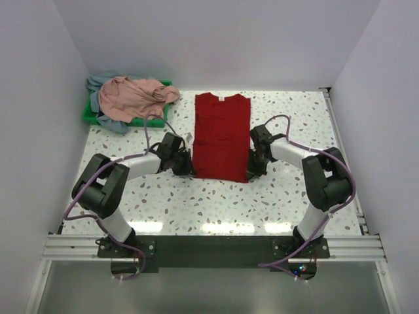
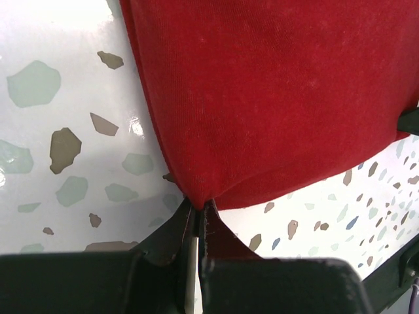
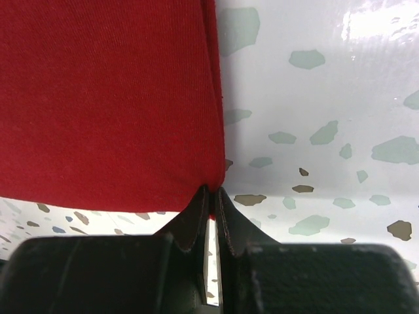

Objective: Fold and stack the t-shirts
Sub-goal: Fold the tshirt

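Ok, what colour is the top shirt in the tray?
Dusty pink shirt; top external view shows it best.

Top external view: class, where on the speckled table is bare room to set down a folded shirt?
Free: the near strip of speckled table between the flat bright red t-shirt's hem and the arm bases; also the far-right patch beyond the right gripper. Crowded: the far-left green plastic tray, heaped with a dusty pink shirt.

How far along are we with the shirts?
Done: the red t-shirt lies flat as a narrow strip, sleeves folded in. In hand: left gripper and right gripper each pinch a near corner. Remaining: folding it over, then the pink t-shirt and grey-blue t-shirt, heaped on the green tray; nothing stacked.
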